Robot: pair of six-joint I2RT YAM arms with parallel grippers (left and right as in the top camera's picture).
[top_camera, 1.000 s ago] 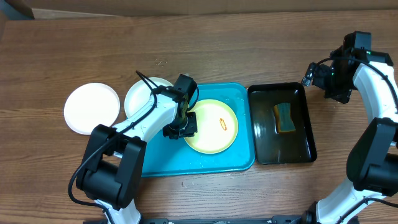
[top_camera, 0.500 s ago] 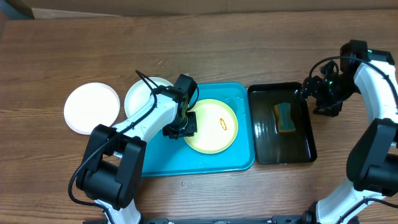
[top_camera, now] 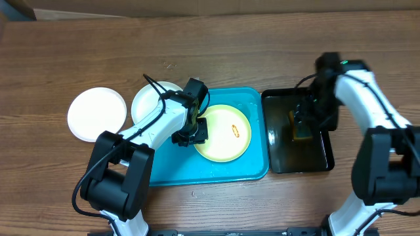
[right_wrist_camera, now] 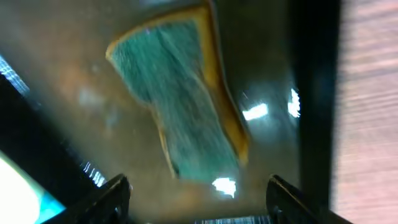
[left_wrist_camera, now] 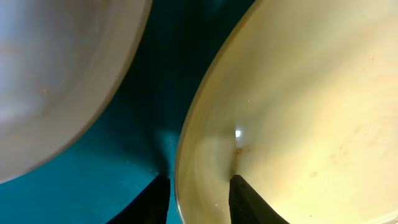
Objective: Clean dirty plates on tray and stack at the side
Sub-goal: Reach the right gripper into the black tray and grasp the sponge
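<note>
The pale yellow-green plate (top_camera: 226, 134) lies on the turquoise tray (top_camera: 216, 172) and carries a small orange-red smear (top_camera: 234, 129). My left gripper (top_camera: 192, 134) is part open astride its left rim. In the left wrist view one finger (left_wrist_camera: 155, 199) is outside on the tray (left_wrist_camera: 143, 118) and the other is inside the plate (left_wrist_camera: 298, 106). A white plate (top_camera: 149, 105) overlaps the tray's left edge. Another white plate (top_camera: 96, 113) lies on the table further left. My right gripper (top_camera: 305, 118) hangs open over the sponge (right_wrist_camera: 180, 106), which lies ahead of its fingertips (right_wrist_camera: 106, 199).
A glossy black tray (top_camera: 279, 164) holding liquid stands right of the turquoise tray, with the green-and-yellow sponge (top_camera: 302, 136) in it. The left arm reaches across the nearer white plate (left_wrist_camera: 56, 74). Bare wooden table surrounds both trays.
My right arm has swung left from the table's right edge to above the sponge in the black tray, its jaws narrowing somewhat. The left arm and the plates have not moved.
</note>
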